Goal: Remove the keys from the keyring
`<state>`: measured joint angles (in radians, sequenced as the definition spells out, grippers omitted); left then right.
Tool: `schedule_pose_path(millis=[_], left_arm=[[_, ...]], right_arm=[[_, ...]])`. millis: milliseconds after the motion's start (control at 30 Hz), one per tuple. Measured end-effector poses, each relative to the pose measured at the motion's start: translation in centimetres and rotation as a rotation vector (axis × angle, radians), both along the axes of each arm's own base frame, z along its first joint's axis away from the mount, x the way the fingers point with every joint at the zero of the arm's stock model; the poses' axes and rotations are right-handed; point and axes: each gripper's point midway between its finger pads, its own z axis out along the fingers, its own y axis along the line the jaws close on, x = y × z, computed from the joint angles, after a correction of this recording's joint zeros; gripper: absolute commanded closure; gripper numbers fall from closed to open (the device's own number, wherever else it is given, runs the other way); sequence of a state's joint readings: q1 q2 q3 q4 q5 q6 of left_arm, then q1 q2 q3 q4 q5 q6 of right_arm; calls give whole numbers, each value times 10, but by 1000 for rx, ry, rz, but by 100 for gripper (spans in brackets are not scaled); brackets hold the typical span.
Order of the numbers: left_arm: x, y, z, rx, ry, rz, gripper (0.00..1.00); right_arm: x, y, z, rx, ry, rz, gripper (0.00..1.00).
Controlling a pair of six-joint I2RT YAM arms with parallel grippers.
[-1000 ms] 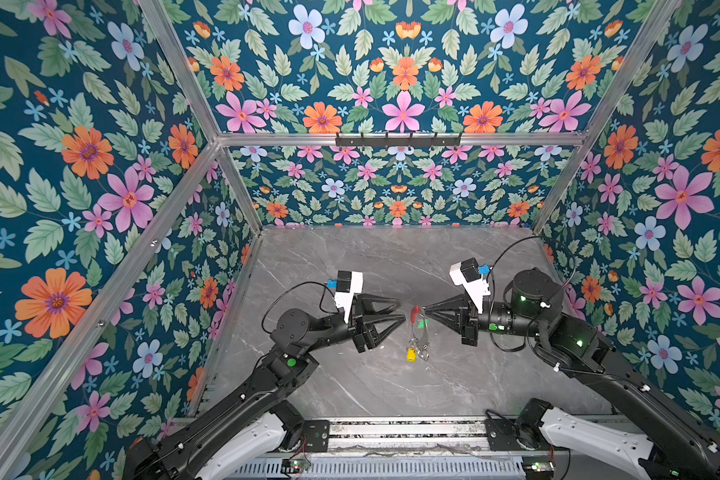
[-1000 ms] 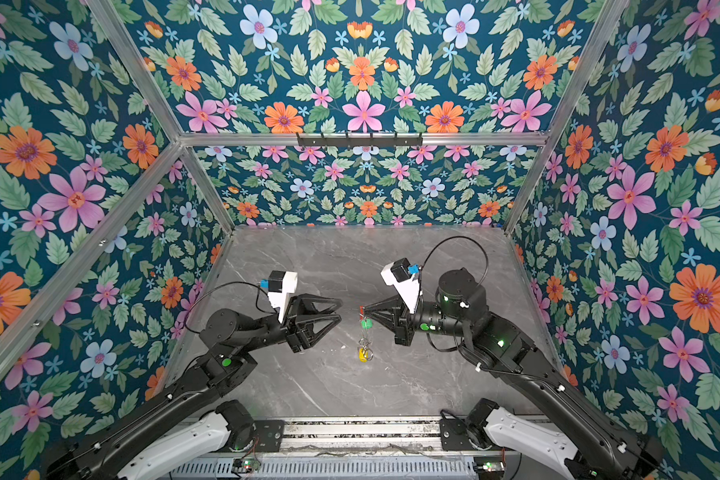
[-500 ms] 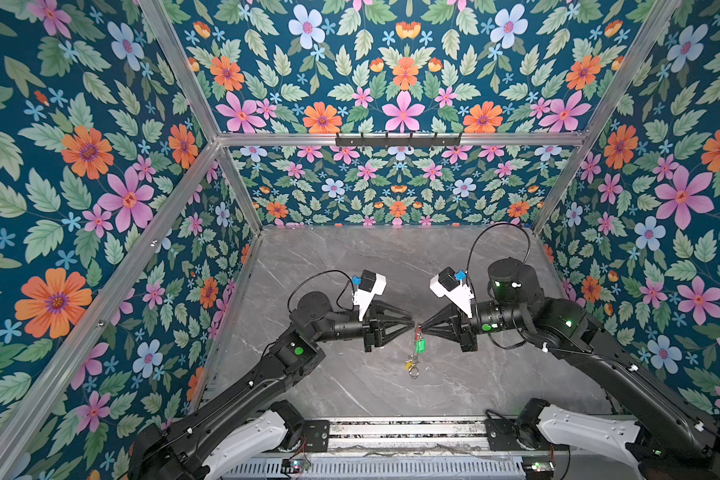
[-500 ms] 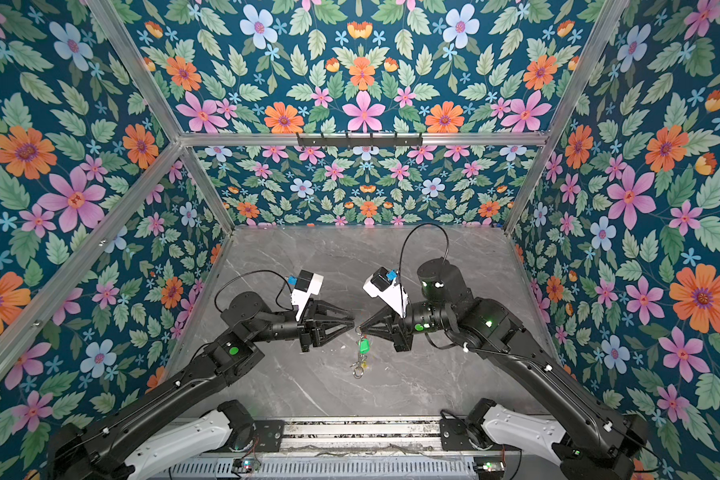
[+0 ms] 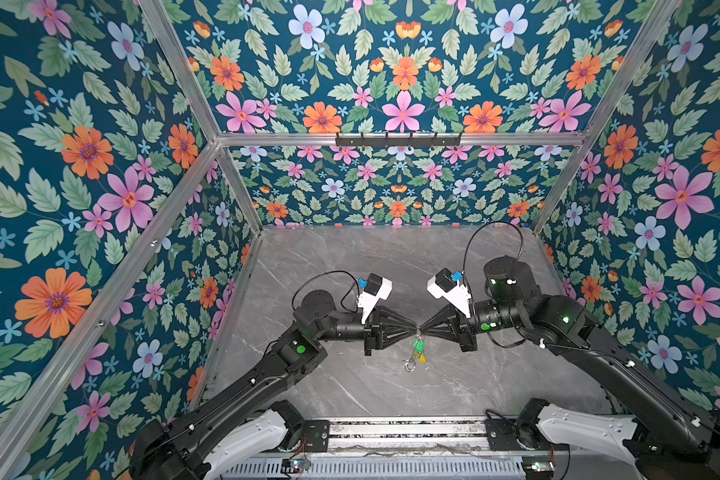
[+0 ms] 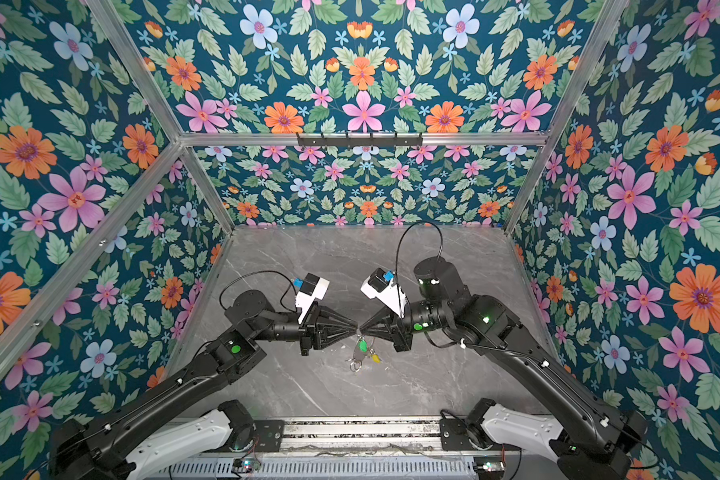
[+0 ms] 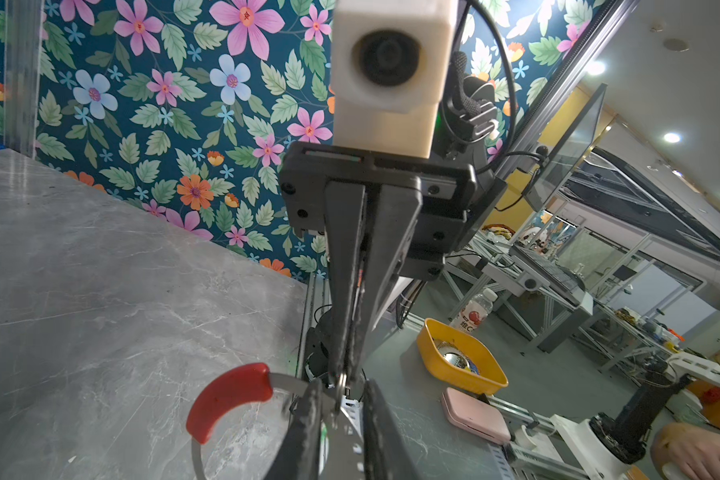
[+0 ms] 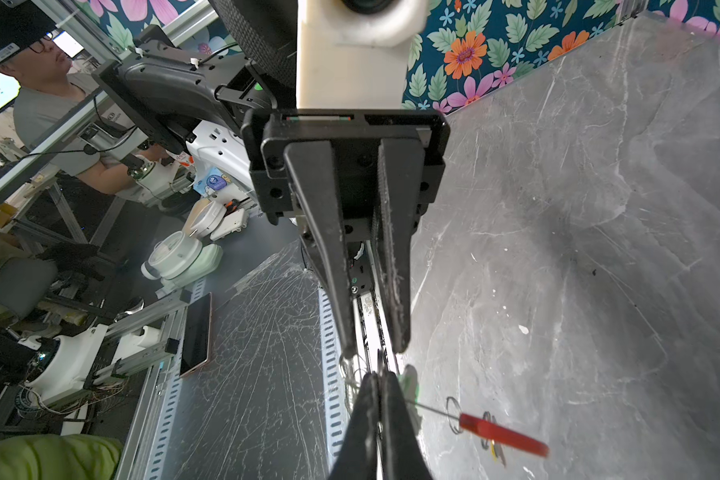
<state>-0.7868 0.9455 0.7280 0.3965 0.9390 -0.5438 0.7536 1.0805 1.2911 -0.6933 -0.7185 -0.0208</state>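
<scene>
Flowered walls (image 5: 100, 166) close in the grey marble desk (image 5: 350, 270), and your two arms meet nose to nose above its near middle.

On the left, your left end effector (image 5: 415, 330) has its jaws drawn down to a narrow gap. The right wrist view shows its fingers (image 8: 327, 249) apart, straddling the edge of the keyring (image 7: 285, 379). I cannot tell whether they touch it yet.

The keyring hangs in the air between the two tips, clear of the desk, with its red sleeve (image 7: 229, 399) curving away to one side. Below it dangle the keys (image 5: 419, 348), green tag (image 6: 362, 345) above yellow tag (image 6: 375, 356) (with a bare little loop lowest of all).

On the right, your right end effector (image 5: 421, 331) is pinched fully shut on the thin metal of the keyring.

By my reading, you are setting the second grip: one arm braces the keyring so the other can work a key off it. The next move calls for finishing the left closure on the right piece, the big hoop rather than a key's small loop. After that comes a steady slide along the wire, since such thin metal looks likely to slip or twist.

A second ago your left end effector stood wide open and short of the keyring. It has since come forward and narrowed. The right grip is unchanged, and the keyring sits in much the same spot.
</scene>
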Motion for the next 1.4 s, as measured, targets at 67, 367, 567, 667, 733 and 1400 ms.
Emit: schedule_pose_path(millis=[67,367,567,667,733,1400], left_arm=[[0,-1,-1,3,2,-3,82],[-1,-3,-4,11,10,-11,96],[-1,-3,-3,10,7,-6,100],[1,-2,-2,0,3,13,100],[2,-1,0,-18,-8,27,100],[29,20,45,-377,-31,251,100]], right_arm=[[1,0,0,-2,-2,-1,100],[3,1,-2,-12,1,-2,100],[3,1,-2,-14,3,-3,100],[3,1,0,-7,4,-9,92],[4,1,2,7,3,-22,77],[28,10,58,554,-33,-235,62]])
